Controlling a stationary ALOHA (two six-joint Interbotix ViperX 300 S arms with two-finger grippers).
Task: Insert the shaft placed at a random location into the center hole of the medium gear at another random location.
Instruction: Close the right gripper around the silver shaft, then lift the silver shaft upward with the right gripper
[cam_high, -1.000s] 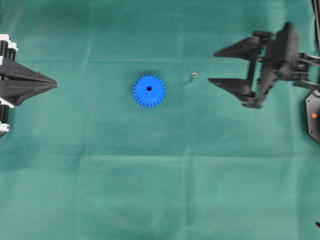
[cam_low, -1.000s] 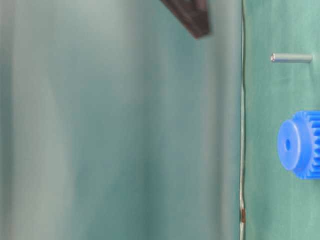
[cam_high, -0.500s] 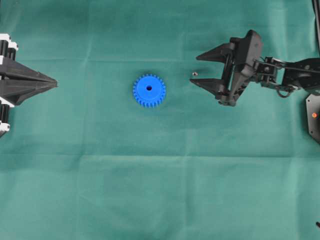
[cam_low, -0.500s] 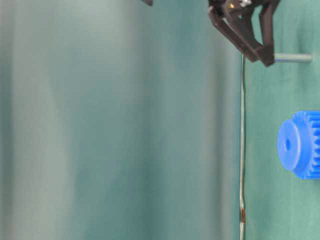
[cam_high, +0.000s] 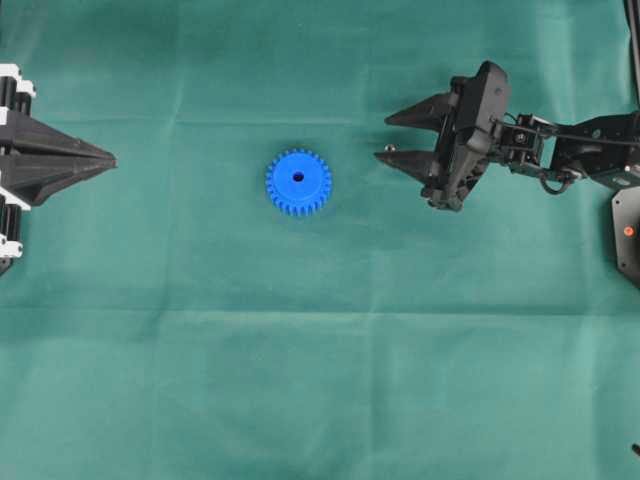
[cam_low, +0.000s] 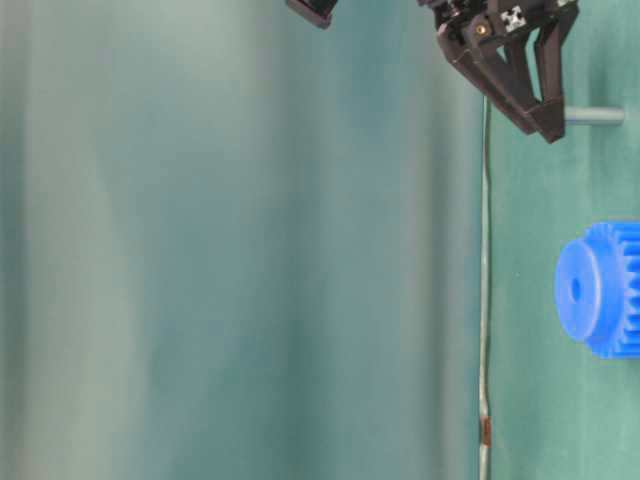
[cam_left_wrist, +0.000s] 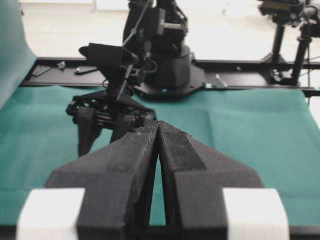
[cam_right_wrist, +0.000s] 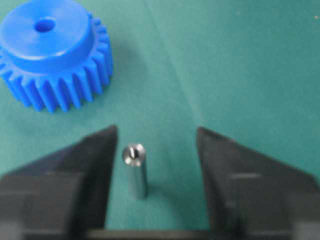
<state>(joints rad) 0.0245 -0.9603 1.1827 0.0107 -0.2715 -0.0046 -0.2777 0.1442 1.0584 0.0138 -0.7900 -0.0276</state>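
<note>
Steel shaft (cam_right_wrist: 135, 170) (upright) between pincer (cam_right_wrist: 155, 160) jaws

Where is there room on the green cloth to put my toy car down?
The whole lower half of the green cloth below the medium gear is bare, and so is the stretch between the left gripper and the gear. It is crowded on the gear's other side, where the right gripper straddles the shaft.

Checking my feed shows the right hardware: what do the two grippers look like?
Both are matte black with long wedge-shaped fingers tapering to points. The left gripper has white blocks at its base. The right gripper trails thin black cables along its arm and bears a small white-and-black marker.
</note>
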